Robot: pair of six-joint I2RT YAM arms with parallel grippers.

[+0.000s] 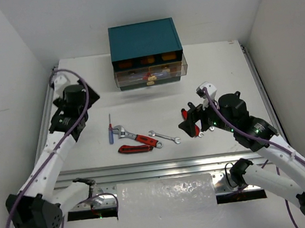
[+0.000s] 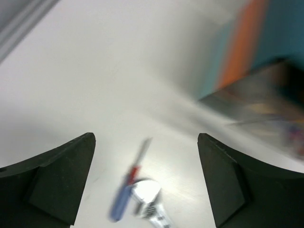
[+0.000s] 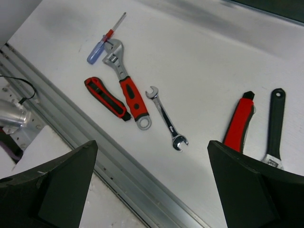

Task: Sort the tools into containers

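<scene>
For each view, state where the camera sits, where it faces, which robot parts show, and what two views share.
Top external: above and behind; looks down on the table; both arms show.
Left wrist: faces blue screwdriver and chest; left tool shows.
Right wrist: looks down at adjustable wrench; right tool shows.
Both wrist views share that screwdriver.
</scene>
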